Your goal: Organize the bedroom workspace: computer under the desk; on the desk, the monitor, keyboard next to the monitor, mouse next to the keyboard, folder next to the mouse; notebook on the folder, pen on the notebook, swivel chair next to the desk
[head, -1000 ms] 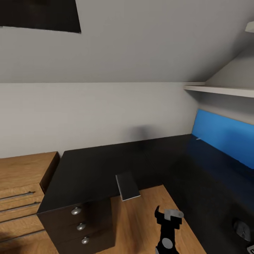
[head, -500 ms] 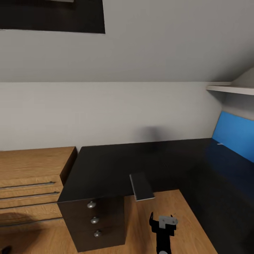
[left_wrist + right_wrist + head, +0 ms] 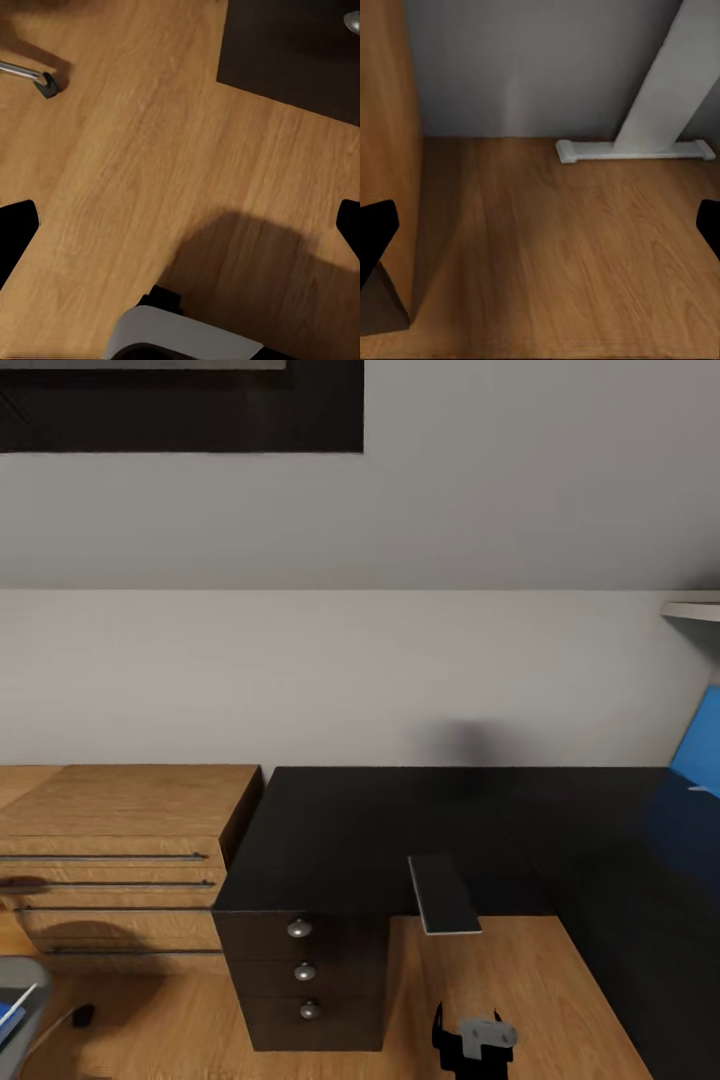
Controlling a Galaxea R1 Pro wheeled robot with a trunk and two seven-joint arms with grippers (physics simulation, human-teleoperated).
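No readable text, labels, brands, numbers or signs in any view. The black surface, its drawer fronts and the wooden chest are all unmarked; the dark frame on the wall shows nothing legible.
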